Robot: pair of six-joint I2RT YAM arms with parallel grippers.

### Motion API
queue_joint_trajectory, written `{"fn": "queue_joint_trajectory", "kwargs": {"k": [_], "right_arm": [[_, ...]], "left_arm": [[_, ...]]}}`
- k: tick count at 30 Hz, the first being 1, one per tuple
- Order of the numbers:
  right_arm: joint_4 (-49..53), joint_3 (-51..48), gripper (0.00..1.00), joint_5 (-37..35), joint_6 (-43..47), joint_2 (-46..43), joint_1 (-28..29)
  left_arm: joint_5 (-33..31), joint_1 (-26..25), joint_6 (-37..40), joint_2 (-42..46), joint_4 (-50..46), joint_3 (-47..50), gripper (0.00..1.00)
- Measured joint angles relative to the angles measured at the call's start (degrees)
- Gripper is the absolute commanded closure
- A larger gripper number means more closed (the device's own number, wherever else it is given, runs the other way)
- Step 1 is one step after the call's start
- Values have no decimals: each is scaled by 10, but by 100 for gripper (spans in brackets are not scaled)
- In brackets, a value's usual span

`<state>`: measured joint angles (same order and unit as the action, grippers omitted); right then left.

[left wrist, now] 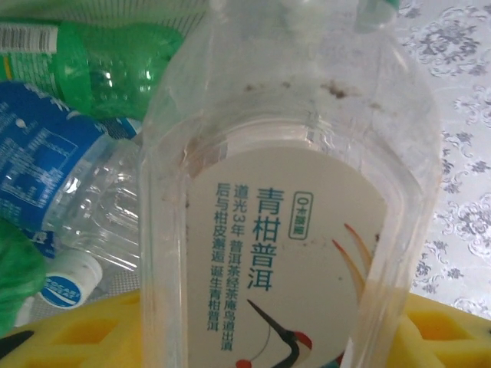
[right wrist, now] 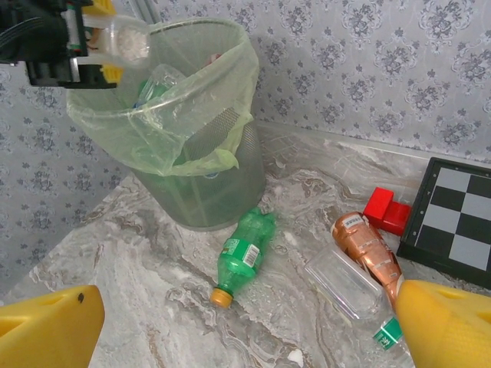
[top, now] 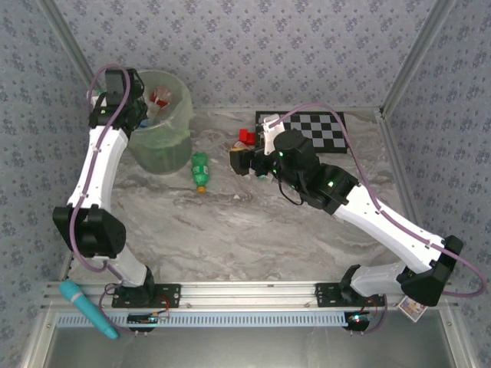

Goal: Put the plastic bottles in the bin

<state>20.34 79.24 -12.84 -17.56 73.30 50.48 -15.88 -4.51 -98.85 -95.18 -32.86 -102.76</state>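
My left gripper is opening around a clear bottle with a white label, held over the pale-green bin. The right wrist view shows that left gripper at the bin's rim. Inside the bin lie a green bottle and a blue-labelled bottle. My right gripper hangs open above the table with nothing between its fingers. Below it lie a green bottle with an orange cap, a clear bottle with a green cap and an orange-red bottle. From above, the green bottle lies between the bin and the right gripper.
A red block sits beside the black-and-white checkerboard at the back right. Patterned walls close the back and sides. A teal handle lies on the front rail by the left base.
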Motion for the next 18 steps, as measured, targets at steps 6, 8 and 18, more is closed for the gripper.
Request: {"fn": "queue_joint_trajectory", "kwargs": {"k": [6, 8, 18], "right_arm": [[-4, -17, 1, 0, 0, -5, -2], [-3, -21, 0, -1, 0, -9, -3], [-4, -23, 0, -3, 0, -19, -6]], "left_arm": [[15, 0, -70, -48, -3, -44, 9], [22, 0, -80, -52, -3, -47, 1], [28, 3, -68, -54, -3, -80, 0]]}}
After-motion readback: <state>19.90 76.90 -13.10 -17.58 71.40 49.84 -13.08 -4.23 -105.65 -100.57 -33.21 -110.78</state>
